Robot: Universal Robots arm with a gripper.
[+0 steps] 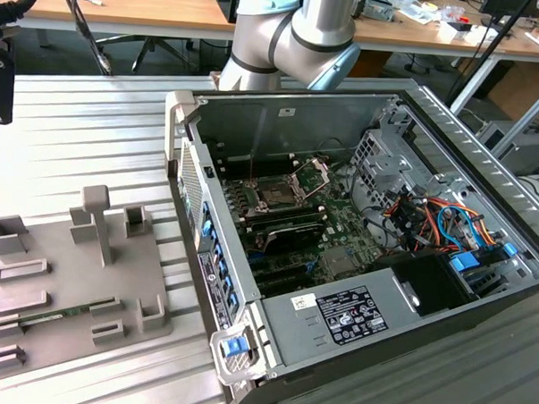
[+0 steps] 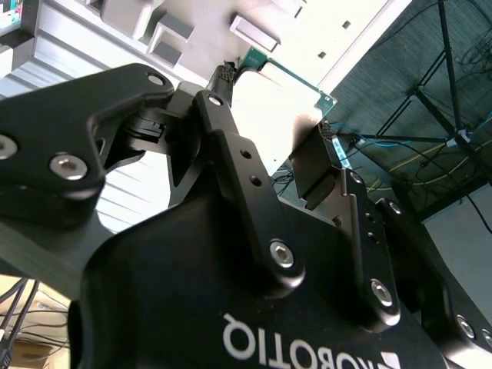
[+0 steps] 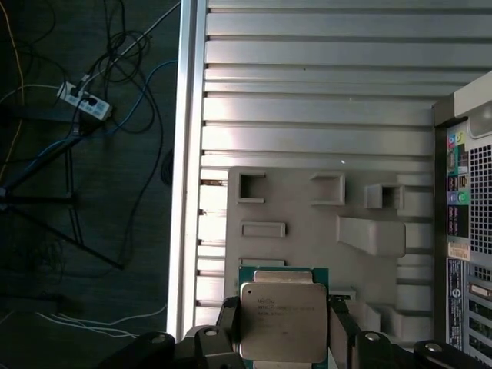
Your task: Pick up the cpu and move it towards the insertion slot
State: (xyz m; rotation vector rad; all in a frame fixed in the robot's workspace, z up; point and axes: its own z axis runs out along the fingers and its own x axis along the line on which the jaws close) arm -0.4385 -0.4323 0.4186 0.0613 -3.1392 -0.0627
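The pincer (image 3: 283, 329) is clamped on two opposite edges of the cpu (image 3: 282, 321), holding it flat with its metal top up, raised over the tray (image 3: 307, 223) on the ribbed tabletop (image 3: 307, 100). The slot (image 1: 277, 195) lies inside the open case (image 1: 336, 317), at the exterior view's right of the tray.

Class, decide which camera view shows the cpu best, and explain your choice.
The first wrist view: the cpu faces the camera, its silvery top square-on, clamped between the fingers of the gripper. The second wrist view gives it obliquely, a glare-washed face with a green edge, partly behind the fingers.
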